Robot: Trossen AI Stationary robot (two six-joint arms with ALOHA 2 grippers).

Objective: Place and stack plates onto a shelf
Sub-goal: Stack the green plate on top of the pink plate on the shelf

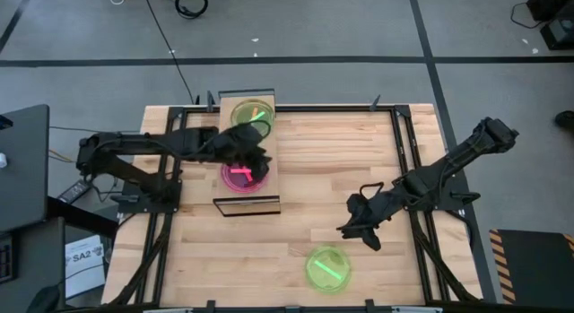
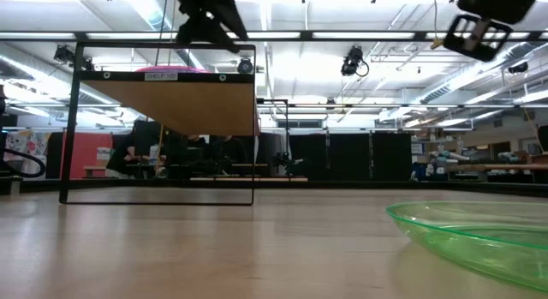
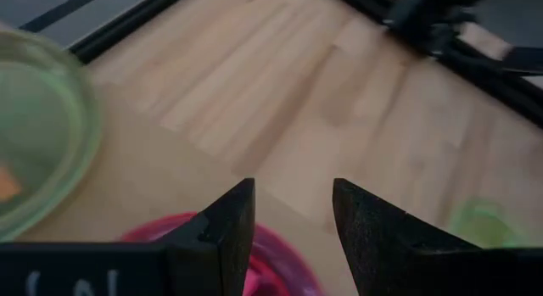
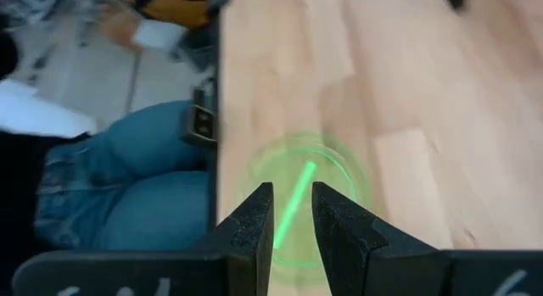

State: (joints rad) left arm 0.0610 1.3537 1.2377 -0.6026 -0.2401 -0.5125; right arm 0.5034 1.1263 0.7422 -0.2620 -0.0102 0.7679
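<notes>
The shelf [image 1: 272,169] is a narrow light-wood board on a dark frame at the table's left. A green plate [image 1: 252,113] with orange inside rests on its far end, and a pink plate [image 1: 240,177] lies flat on its near part. My left gripper [image 1: 262,159] hovers open just over the pink plate [image 3: 276,262], its fingers apart above the plate's rim; the low view shows it [image 2: 208,20] raised above the shelf. Another green plate [image 1: 327,268] lies flat on the table near the near edge. My right gripper [image 1: 357,229] hangs open with a narrow gap, above and beyond that plate [image 4: 310,198].
Bare slatted tabletop [image 1: 341,152] stretches between the shelf and the right arm. A dark frame rail [image 1: 408,160] runs along the table's right side. A person in jeans [image 4: 127,190] sits just beyond the table's near edge.
</notes>
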